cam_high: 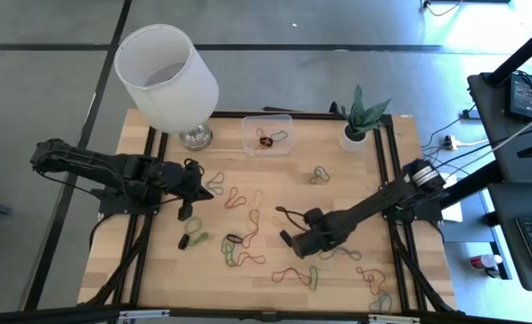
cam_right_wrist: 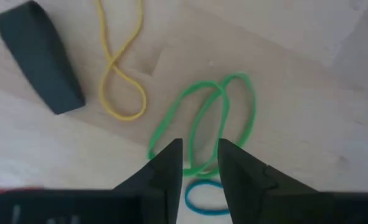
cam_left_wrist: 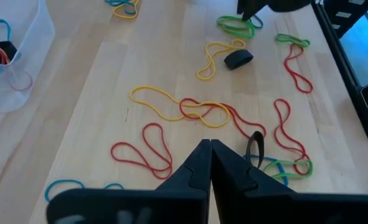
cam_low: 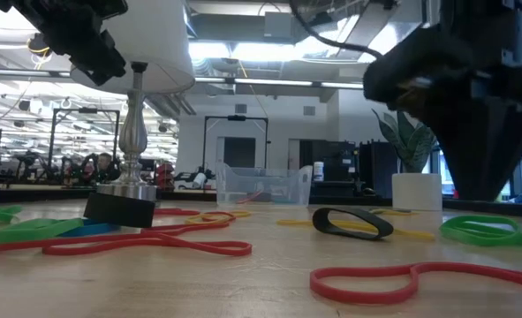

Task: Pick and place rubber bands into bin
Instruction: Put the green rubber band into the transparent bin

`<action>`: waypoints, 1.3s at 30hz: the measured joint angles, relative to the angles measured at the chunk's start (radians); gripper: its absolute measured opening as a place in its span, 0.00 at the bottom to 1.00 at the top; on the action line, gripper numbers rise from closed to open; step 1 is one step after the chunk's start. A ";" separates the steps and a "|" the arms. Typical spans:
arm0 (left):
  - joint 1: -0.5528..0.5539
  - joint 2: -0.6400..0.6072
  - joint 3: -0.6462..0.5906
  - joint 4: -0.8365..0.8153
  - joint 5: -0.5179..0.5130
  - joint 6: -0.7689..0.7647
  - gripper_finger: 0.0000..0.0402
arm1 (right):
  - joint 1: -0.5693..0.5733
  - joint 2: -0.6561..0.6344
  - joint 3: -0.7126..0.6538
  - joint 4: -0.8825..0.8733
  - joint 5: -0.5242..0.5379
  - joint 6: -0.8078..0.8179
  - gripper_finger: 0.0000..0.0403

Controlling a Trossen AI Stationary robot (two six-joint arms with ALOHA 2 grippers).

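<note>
Wooden planking forms the desk (cam_high: pixel 157 270), across which the rubber bands (cam_high: pixel 247 236) are scattered in green, red, orange, yellow and black. At the far edge the bin (cam_high: pixel 267 133) is found between a white lampshade (cam_high: pixel 165 77) and a potted plant (cam_high: pixel 363 121); a few bands are already seen inside it. The right gripper (cam_right_wrist: pixel 200 163) is lowered close over the desk near its middle, its jaws parted a little and set over a green band (cam_right_wrist: pixel 203 119), with nothing gripped between them. A wide black band (cam_right_wrist: pixel 39 56) and a yellow band (cam_right_wrist: pixel 120 68) lie just beside that green one. The left gripper (cam_left_wrist: pixel 210 163) is held above the desk's left half, jaws pressed together and empty.
</note>
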 joint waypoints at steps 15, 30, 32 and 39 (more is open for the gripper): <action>0.000 0.000 0.000 0.000 0.000 0.000 0.02 | 0.000 0.051 -0.014 0.021 -0.068 0.000 0.05; 0.000 0.000 0.000 0.000 0.000 0.000 0.01 | -0.024 0.036 0.253 -0.267 0.112 -0.013 0.02; 0.000 0.000 0.000 0.000 0.000 0.000 0.01 | -0.037 0.035 0.308 -0.315 0.145 -0.051 0.02; 0.001 0.000 0.000 0.000 0.000 0.000 0.01 | -0.110 0.035 0.459 -0.387 0.249 -0.192 0.02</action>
